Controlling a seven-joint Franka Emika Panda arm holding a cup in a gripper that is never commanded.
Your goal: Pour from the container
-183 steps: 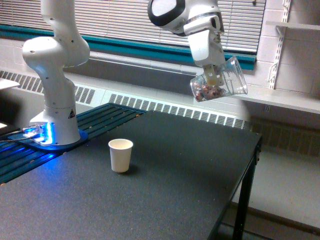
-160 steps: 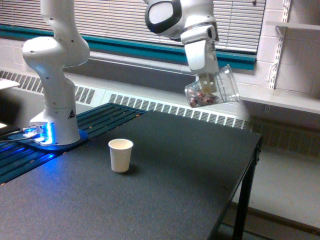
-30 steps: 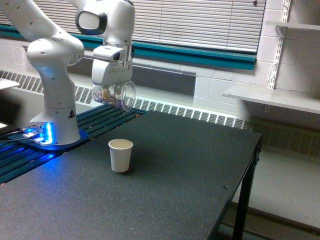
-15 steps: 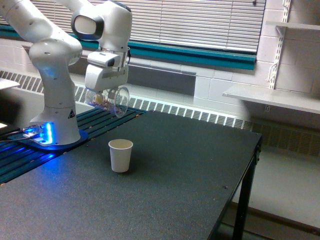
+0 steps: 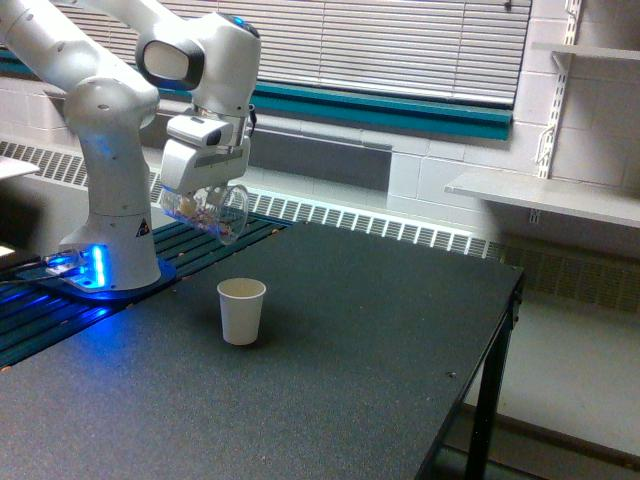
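The gripper (image 5: 203, 196) is closing around the container (image 5: 206, 212), but its white housing is covering the fingers, so exactly where they are pressing on the clear wall cannot be told. The brownish-pink pieces inside are blurring into a smear too small to count (the see-through plastic is also melting into the dark grille behind it, leaving the rim's outline faint). The picture's top edge is cutting off the upper arm (image 5: 60, 30), the bottom edge is cropping the table (image 5: 330, 400), and the paper cup (image 5: 241, 311) is hiding its own inside.
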